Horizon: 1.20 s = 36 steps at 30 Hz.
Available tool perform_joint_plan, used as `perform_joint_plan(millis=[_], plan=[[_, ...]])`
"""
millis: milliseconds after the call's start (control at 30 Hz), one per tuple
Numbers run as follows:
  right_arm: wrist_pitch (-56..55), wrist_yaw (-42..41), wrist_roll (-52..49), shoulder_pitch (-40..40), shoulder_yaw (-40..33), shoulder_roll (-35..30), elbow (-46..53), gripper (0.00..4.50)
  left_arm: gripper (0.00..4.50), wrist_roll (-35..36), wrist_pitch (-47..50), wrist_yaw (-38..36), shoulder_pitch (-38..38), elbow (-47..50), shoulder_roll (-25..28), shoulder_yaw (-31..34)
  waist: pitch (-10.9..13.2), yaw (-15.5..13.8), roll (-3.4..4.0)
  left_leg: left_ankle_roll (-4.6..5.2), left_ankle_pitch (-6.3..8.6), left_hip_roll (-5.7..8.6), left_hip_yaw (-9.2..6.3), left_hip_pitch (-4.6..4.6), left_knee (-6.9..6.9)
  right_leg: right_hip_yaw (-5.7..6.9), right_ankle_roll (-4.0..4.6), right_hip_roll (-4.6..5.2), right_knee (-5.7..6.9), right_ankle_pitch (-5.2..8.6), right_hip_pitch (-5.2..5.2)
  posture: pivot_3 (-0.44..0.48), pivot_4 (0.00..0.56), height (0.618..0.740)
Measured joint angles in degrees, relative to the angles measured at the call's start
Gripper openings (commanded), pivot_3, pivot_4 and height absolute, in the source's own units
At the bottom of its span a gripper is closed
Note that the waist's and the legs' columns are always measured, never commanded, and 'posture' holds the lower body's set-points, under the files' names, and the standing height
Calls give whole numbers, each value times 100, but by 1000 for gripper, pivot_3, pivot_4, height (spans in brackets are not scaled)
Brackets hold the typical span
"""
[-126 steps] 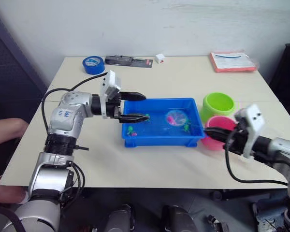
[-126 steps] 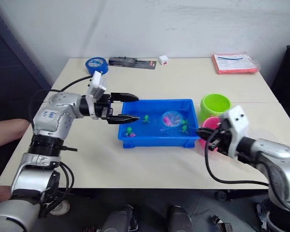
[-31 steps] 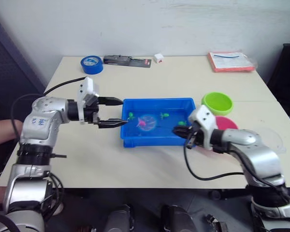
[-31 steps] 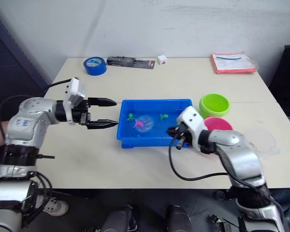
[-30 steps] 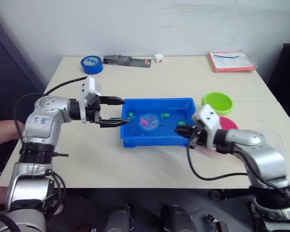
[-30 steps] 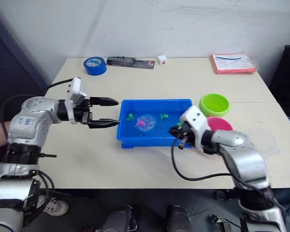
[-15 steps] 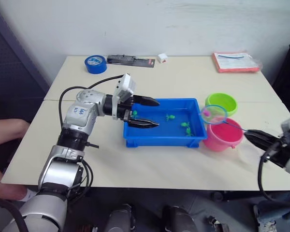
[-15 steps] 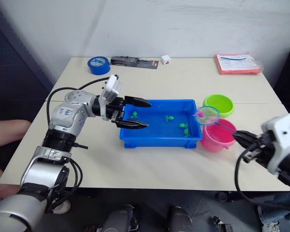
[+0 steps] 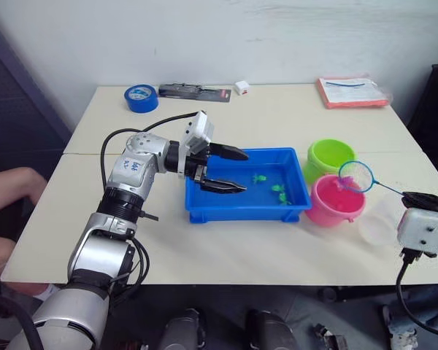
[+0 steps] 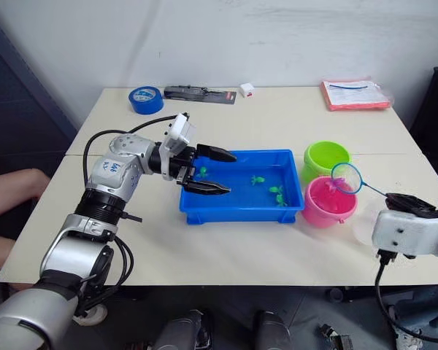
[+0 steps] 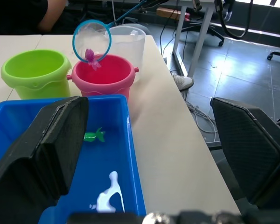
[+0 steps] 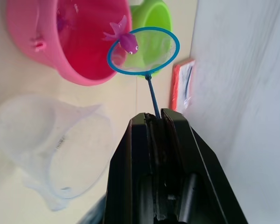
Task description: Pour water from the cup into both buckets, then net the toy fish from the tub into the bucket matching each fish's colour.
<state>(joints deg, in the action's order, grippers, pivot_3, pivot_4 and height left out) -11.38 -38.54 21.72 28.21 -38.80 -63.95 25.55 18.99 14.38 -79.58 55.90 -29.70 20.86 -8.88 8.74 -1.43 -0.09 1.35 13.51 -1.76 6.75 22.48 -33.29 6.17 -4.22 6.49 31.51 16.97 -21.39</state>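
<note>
My right gripper (image 12: 154,117) is shut on the thin handle of the net (image 9: 356,176). The blue hoop hangs just above the pink bucket (image 9: 336,203) and holds a pink toy fish (image 12: 126,41). Behind the pink bucket stands the green bucket (image 9: 331,157). The clear cup (image 9: 380,222) sits to the right of the pink bucket, near my right wrist. Green toy fish (image 9: 279,191) float in the blue tub (image 9: 244,211). Over the tub's left end my left gripper (image 9: 237,172) is open and holds nothing.
At the back of the table lie a blue tape roll (image 9: 140,97), a dark flat tool (image 9: 193,92), a small white box (image 9: 241,87) and a red notebook (image 9: 352,92). A person's legs show beyond the left table edge.
The net with the pink fish has moved right, from the tub's right end to above the pink bucket. My right arm has drawn back to the right. The left gripper stays open at the tub.
</note>
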Motion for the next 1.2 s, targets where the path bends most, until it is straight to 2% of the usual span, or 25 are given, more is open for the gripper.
perform_joint_plan(millis=[167, 267, 367, 500, 567, 667, 767, 900, 1200], plan=[[-1251, 73, 388, -97, -2, -189, -502, 799, 4500, -17, -18, 55, -17, 7, 59, 67, 0, -11, -1, -2, -3, 1, 2, -2, -2, -3, -13, 0, 31, -3, 23, 0, 150, 740], [-1569, 23, 410, -381, -14, -317, -932, 799, 4500, -47, -38, 115, -138, 48, 165, 98, 0, 8, 2, -1, -2, 0, 7, -14, -5, -4, -11, 0, 38, -1, 30, 0, 150, 740], [-1470, -97, 29, -1019, 49, -442, -1043, 799, 4500, -103, -70, 143, -301, 183, 246, 105, 2, 50, 1, -2, -2, -6, 4, -22, -4, -10, 9, -5, 38, 5, 35, 0, 150, 740], [-1169, -449, -965, -2127, 868, -875, -907, 799, 4500, -259, -251, 166, -533, 332, 381, 83, 6, 127, 6, -5, -4, -14, -18, -32, -1, -31, 14, -2, 48, 8, 50, 0, 150, 740], [-990, -665, -1199, -2910, 1735, -885, -899, 799, 4500, -359, -314, 206, -731, 477, 511, 70, 7, 142, 4, -8, -5, -15, -20, -32, -2, -31, 9, -2, 51, 5, 50, 0, 150, 740], [-1026, -981, -1159, -4216, 3031, -657, -1238, 799, 4500, -371, -250, 286, -975, 780, 544, 45, 7, 165, 12, -7, -5, -11, -17, -30, -10, -34, 10, 3, 56, 5, 47, 0, 150, 740], [-1374, -1215, -906, -4823, 3905, -421, -1801, 799, 4500, -367, -121, 390, -1154, 1116, 687, 54, 5, 126, 15, -6, -5, -12, -18, -25, -18, -24, 11, 10, 61, 6, 20, 0, 150, 740], [-1833, -1311, -537, -5345, 4542, -190, -2550, 799, 4500, -353, 82, 508, -1301, 1427, 803, 94, -3, 99, 28, 0, -2, -5, 1, -19, -37, -33, -9, 19, 98, -5, 31, 0, 150, 740], [-2384, -1175, -32, -5889, 4971, 69, -3446, 799, 4500, -264, 443, 781, -1612, 1996, 927, 151, -5, 143, 31, -10, -5, -13, -2, -28, -46, -37, -9, 16, 139, -5, 25, 0, 150, 740]])
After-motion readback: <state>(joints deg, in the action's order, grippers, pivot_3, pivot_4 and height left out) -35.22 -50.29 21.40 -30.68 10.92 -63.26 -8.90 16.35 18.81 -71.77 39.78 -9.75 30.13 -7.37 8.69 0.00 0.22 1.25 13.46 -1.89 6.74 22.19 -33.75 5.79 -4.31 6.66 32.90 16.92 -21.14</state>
